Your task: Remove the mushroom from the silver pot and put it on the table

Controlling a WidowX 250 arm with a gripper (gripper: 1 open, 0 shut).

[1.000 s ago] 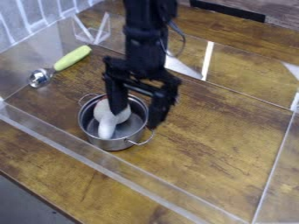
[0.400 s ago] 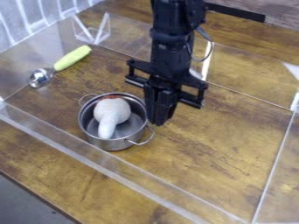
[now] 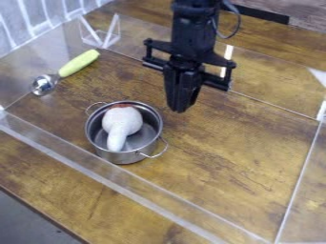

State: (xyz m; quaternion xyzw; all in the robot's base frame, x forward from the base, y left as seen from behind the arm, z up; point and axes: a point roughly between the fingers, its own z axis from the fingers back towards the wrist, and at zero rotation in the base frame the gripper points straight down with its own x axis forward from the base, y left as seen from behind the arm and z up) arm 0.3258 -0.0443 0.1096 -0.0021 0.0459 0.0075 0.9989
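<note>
Currently the toy mushroom lies in the steel pot, away from the closed, seemingly bare gripper; descending without spreading those fingers could knock the cap or tip the pot.

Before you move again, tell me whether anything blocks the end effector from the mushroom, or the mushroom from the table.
Nothing visible stands between the end effector and the mushroom. Toward the table, only the silver pot's low wall surrounds it.
</note>
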